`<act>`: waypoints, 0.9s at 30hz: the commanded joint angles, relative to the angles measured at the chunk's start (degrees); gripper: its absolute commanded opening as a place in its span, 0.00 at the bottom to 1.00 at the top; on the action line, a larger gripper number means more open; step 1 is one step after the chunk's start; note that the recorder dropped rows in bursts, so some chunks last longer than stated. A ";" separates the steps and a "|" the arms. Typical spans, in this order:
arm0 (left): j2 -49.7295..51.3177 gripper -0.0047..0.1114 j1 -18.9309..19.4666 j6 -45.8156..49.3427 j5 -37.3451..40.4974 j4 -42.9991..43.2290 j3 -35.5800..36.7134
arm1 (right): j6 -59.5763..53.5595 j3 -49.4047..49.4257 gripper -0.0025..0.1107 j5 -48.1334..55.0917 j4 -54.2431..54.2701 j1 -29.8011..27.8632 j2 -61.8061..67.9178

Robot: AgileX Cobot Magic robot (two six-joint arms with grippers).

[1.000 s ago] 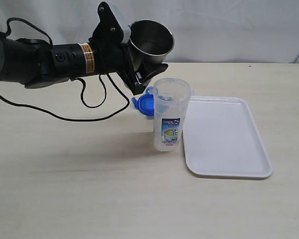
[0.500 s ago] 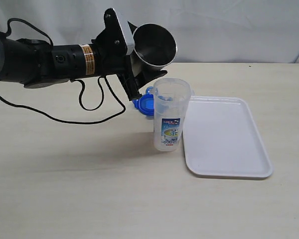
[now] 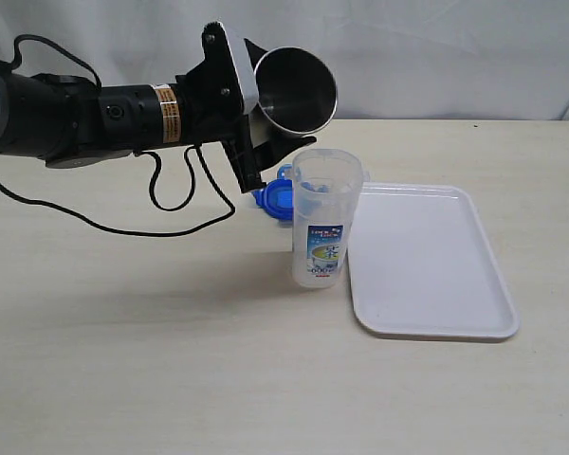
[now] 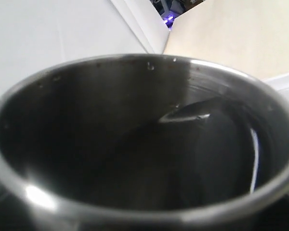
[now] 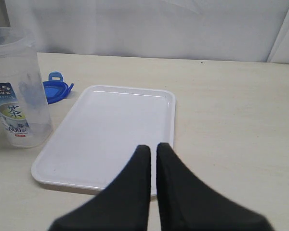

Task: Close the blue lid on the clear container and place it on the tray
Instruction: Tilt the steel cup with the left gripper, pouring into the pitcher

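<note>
A pale wooden table (image 3: 123,332) seen from the front. The left gripper (image 3: 266,104) comes in from the left, clamped around a grey steel cup (image 3: 297,87), which it holds in the air tipped on its side. The cup's open mouth points forward and to the right, and its lower rim hangs just above the open top of the clear container (image 3: 324,223). The container stands upright on the table with no lid on, just beside the left edge of the tray (image 3: 427,261). The blue lid (image 3: 275,199) lies flat on the table behind the container and is partly hidden by it. From the wrist camera the inside of the cup looks dark and shiny, and I cannot tell whether anything is left in it. The right gripper (image 5: 153,154) hovers well above the table, back from the tray, fingers pressed together and holding nothing

Several things could go wrong from here. The container is tall and narrow, so a downward or sideways nudge from the cup's rim or the lower jaw would likely topple it, perhaps onto the lid. If anything remains in the cup, tilting it further could spill it past the container's mouth onto the table. The lid sits under the busy left arm, so reaching for it risks a collision. A loop of black cable (image 3: 171,199) also hangs low nearby and could snag
</note>
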 commanded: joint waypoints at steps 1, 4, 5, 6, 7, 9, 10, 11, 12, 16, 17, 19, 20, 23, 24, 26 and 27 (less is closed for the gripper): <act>-1.29 0.04 -0.12 3.18 -3.42 -1.73 -0.93 | 0.18 0.06 0.06 -0.04 -0.58 -0.19 -0.33; -1.29 0.04 -0.12 3.57 -3.42 -1.73 -0.93 | 0.18 0.06 0.06 -0.04 -0.58 -0.19 -0.33; -1.29 0.04 -0.12 3.57 -3.42 -1.73 -0.93 | 0.18 0.06 0.06 -0.04 -0.58 -0.19 -0.33; -1.29 0.04 -0.12 3.57 -3.42 -1.73 -0.93 | 0.18 0.06 0.06 -0.04 -0.58 -0.19 -0.33; -1.29 0.04 -0.12 3.57 -3.42 -1.73 -0.93 | 0.18 0.06 0.06 -0.04 -0.58 -0.19 -0.33; -1.29 0.04 -0.12 4.31 -3.42 -1.73 -0.93 | 0.18 0.06 0.06 -0.04 -0.58 -0.19 -0.33; -1.29 0.04 -0.12 4.97 -3.42 -1.73 -0.93 | 0.18 0.06 0.06 -0.04 -0.58 -0.19 -0.33; -1.29 0.04 -0.12 5.41 -3.42 -1.73 -0.93 | 0.18 0.06 0.06 -0.04 -0.58 -0.19 -0.33; -1.29 0.04 -0.12 5.59 -3.42 -1.85 -0.93 | 0.18 0.06 0.06 -0.04 -0.58 -0.19 -0.33; -1.29 0.04 -0.12 6.46 -2.80 -1.85 -0.93 | 0.18 0.06 0.06 -0.04 -0.58 -0.19 -0.33; -1.29 0.04 -0.12 6.56 -2.62 -1.85 -0.93 | 0.18 0.06 0.06 -0.04 -0.58 -0.19 -0.33; -1.29 0.04 -0.12 6.77 -1.73 -1.85 -0.93 | 0.18 0.06 0.06 -0.04 -0.58 -0.19 -0.33; -1.29 0.04 -0.12 6.76 -1.33 -1.85 -0.93 | 0.18 0.06 0.06 -0.04 -0.58 -0.19 -0.33; -1.29 0.04 -0.12 7.32 -0.37 -1.85 -0.93 | 0.18 0.06 0.06 -0.04 -0.58 -0.19 -0.33; -1.29 0.04 -0.12 7.70 -0.37 -1.85 -0.93 | 0.18 0.06 0.06 -0.04 -0.58 -0.19 -0.33; -1.29 0.04 -0.12 7.80 -0.37 -1.85 -0.93 | 0.18 0.06 0.06 -0.04 -0.58 -0.19 -0.33; -1.29 0.04 -0.12 7.80 -0.37 -1.85 -0.93 | 0.18 0.06 0.06 -0.04 -0.58 -0.19 -0.33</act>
